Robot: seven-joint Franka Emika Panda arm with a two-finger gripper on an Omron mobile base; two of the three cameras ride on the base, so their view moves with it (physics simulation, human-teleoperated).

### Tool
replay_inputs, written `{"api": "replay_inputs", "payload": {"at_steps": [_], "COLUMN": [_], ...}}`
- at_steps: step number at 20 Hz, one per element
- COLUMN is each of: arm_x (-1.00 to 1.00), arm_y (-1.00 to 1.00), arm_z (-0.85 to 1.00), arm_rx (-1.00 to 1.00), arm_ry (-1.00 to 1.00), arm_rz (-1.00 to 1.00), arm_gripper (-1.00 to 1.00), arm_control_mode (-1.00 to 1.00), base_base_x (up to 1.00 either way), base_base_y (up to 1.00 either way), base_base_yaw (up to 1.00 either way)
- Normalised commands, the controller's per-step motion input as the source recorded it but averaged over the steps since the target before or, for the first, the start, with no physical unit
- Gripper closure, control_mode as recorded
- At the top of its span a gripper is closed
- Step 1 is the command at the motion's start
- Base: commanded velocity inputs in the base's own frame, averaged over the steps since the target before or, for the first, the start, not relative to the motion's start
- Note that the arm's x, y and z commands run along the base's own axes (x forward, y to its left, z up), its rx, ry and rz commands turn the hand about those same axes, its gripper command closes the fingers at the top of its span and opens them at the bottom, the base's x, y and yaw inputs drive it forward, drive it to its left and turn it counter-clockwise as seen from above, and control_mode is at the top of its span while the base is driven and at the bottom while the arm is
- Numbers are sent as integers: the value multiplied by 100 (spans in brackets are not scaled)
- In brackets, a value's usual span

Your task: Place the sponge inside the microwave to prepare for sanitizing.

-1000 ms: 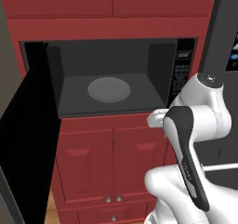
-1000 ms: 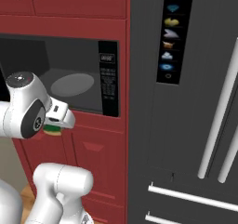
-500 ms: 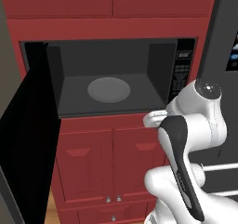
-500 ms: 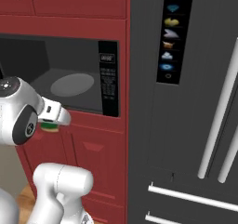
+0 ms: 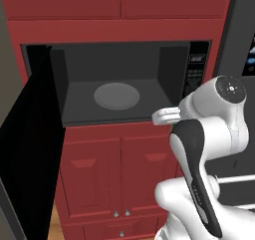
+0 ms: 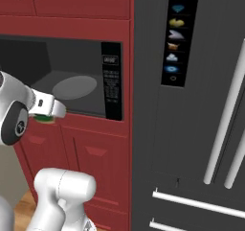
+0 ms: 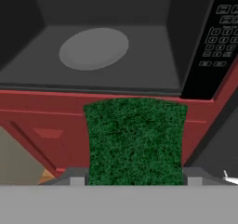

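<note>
Left base view: microwave (image 5: pixel 119 82) sits mid-frame in red cabinetry (image 5: pixel 114 25), its black door (image 5: pixel 30 149) swung wide open toward lower left, grey cavity exposed with the round turntable (image 5: pixel 117 95) on the floor, nothing on it. Black button panel (image 5: pixel 196 72) at right of the cavity. White arm rises from lower right; its hand end (image 5: pixel 166 116) pokes left just below and outside the cavity's lower right corner. Fingers and load hidden here, can't tell the grip from this angle. Right base view: same microwave (image 6: pixel 62 76) at upper left, turntable (image 6: pixel 74 87) visible, button panel (image 6: pixel 111 81) mid-frame, dark fridge (image 6: pixel 191 105) with silver handles filling the right half. Arm at left edge; gripper (image 6: pixel 45 115) at left centre with a bit of green and yellow sponge (image 6: pixel 44 117) peeking under it, in front of the red strip below the cavity, outside the microwave. Hand view: sponge (image 7: pixel 135 141) green face up in the lower centre, pinched between the two finger tips (image 7: pixel 76 177) at its sides, jaws partly apart, clamped on it. Beyond it the red lip, then the open cavity and turntable (image 7: pixel 94 48) in upper left, button panel (image 7: pixel 218 37) upper right.
</note>
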Motion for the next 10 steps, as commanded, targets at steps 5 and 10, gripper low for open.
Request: {"api": "replay_inputs", "payload": {"at_steps": [5, 10], "arm_x": [8, 22], "arm_y": [26, 4], "arm_z": [1, 0], "arm_rx": [0, 0], "arm_ry": [-12, -1], "arm_rz": [0, 0], "arm_gripper": [100, 100], "arm_control_mode": [-100, -100], "base_base_x": [0, 0], "base_base_y": [0, 0], "base_base_yaw": [0, 0]}}
